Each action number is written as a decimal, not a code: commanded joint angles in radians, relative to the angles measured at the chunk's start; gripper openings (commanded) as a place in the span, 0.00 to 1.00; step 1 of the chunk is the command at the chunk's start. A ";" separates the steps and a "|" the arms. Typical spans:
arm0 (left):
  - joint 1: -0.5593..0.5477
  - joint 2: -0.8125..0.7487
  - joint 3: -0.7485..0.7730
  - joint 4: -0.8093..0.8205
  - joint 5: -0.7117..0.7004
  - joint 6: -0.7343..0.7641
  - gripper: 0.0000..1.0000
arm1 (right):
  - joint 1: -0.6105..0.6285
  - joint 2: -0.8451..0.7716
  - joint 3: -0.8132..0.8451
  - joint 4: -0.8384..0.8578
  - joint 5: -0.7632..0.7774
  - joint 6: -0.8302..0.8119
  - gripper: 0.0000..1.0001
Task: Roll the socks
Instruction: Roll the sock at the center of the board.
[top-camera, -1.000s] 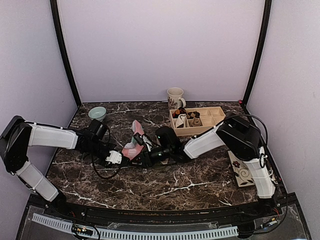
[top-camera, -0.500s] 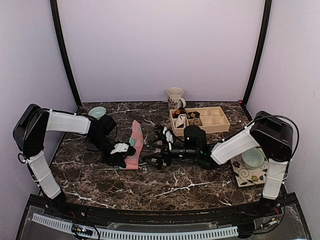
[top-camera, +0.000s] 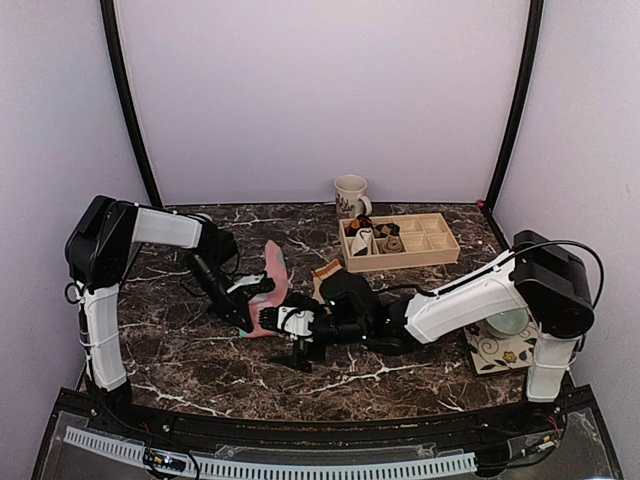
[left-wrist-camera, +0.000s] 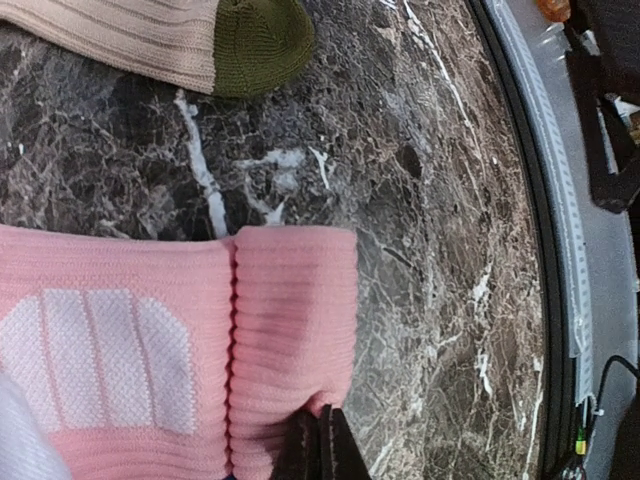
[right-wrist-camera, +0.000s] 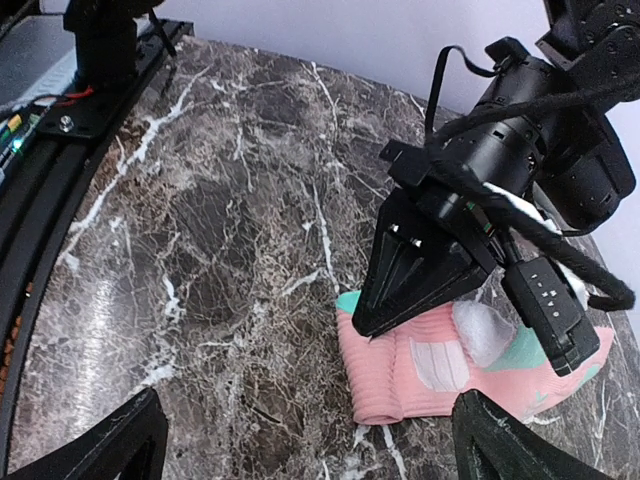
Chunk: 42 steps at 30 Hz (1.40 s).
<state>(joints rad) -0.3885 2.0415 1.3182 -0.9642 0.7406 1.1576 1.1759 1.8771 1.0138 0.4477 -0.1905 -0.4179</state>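
— Since you're standing nearer the left arm, what has its pincer (left-wrist-camera: 321, 450) got hold of?

— The pink sock (top-camera: 268, 292). The two black fingers are squeezed together on the edge of the ribbed cuff, and the fabric puckers in toward them. That cuff end is turned over on itself, one fold as far as I can see.

— And the sock itself?

— It lies flat on the marble worktop (top-camera: 400, 372), left of centre, its length running away from the arms' bases. It has white and mint-green patches.

— What about the right pincer (top-camera: 297, 336)?

— It's spread wide, with nothing between its fingers. It is held up above the worktop, just beside the folded cuff, facing the left pincer across it. Whether it touches the fabric I can't tell.

— Where's the other sock?

— The tan sock (top-camera: 327, 271) lies further back and to the right, apart from the pink one, near the front wall of the wooden compartment box (top-camera: 420, 258). Its ribbed knit ends in an olive-green toe.

— Anything in the box?

— There are small rolled bundles, cream, brown and dark, in the left-hand compartments. A cream mug (top-camera: 351, 193) with a flower print stands upright behind the box, by the back wall.
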 joint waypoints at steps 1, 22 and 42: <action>0.016 0.075 0.061 -0.221 0.031 0.033 0.00 | 0.034 0.054 0.072 -0.059 0.096 -0.093 0.99; 0.014 0.105 0.079 -0.259 0.012 0.028 0.00 | 0.030 0.336 0.321 -0.075 0.048 -0.105 0.68; 0.015 0.104 0.090 -0.226 -0.035 0.001 0.00 | 0.008 0.438 0.385 -0.143 -0.009 -0.056 0.24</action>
<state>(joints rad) -0.3733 2.1468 1.3926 -1.2102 0.7368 1.1698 1.1854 2.2890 1.3979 0.3614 -0.1627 -0.5098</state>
